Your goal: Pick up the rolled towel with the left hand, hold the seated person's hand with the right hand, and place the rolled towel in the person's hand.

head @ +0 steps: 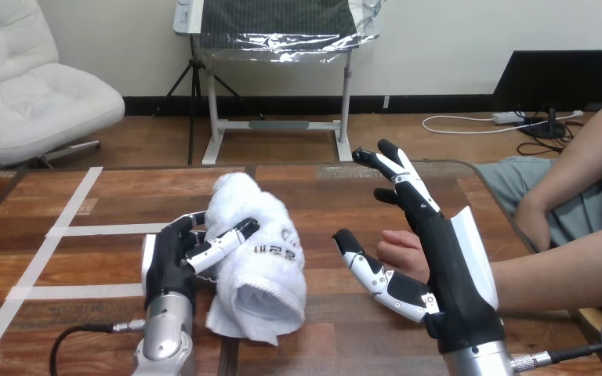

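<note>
A white rolled towel point(259, 251) lies on the wooden table point(329, 196) left of centre. My left hand point(174, 262) rests against its left side, with its fingers and thumb curled round the roll. My right hand point(431, 251) stands open at the right, fingers straight and pointing away, thumb spread to the left. The person's hand point(398, 249) lies on the table just behind my right hand, partly hidden by it; their forearm runs off to the right edge. I cannot tell whether my right hand touches it.
White tape lines point(70, 227) mark the table's left part. The person's other arm point(572, 168) hangs at the far right beyond the table edge.
</note>
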You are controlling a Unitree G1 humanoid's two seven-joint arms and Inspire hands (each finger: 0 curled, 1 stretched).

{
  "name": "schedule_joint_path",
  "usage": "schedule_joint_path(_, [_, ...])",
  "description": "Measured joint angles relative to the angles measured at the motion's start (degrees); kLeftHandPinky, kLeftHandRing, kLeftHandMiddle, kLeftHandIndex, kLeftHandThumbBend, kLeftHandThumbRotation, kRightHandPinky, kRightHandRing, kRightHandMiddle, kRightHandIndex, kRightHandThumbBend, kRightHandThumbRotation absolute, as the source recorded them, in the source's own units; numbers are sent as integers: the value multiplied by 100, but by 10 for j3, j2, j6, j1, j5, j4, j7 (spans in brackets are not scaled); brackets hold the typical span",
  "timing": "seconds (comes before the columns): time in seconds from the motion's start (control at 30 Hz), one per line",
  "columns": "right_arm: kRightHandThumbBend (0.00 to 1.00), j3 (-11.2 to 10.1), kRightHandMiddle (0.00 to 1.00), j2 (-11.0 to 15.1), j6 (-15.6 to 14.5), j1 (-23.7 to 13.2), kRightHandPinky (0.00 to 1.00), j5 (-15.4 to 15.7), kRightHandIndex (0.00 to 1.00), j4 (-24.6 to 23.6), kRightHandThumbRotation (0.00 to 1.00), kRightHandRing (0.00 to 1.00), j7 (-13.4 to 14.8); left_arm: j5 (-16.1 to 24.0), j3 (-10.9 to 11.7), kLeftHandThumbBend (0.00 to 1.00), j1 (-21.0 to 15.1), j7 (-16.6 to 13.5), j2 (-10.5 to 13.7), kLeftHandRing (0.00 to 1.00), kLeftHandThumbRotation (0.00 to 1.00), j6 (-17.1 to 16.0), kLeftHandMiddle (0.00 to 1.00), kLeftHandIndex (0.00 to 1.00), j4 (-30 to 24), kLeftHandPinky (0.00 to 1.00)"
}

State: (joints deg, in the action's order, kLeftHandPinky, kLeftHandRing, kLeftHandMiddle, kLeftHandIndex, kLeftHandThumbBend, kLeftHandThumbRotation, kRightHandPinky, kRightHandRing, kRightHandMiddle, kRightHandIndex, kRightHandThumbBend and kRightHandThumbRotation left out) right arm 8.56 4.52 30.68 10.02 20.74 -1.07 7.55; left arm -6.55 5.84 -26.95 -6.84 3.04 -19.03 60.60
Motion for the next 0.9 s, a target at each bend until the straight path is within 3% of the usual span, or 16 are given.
schedule_joint_path(0.37, [39, 0, 97, 0, 0, 0, 83, -3, 85, 0, 2, 94, 0, -75, 41, 68, 15, 66, -23, 33, 0, 24, 44, 51, -62, 22])
schedule_joint_path(0.9, [39, -1, 97, 0, 0, 0, 82, -4, 85, 0, 2, 94, 0, -169, 73, 66, 48, 153, -49, 33, 0, 89, 44, 52, -172, 23])
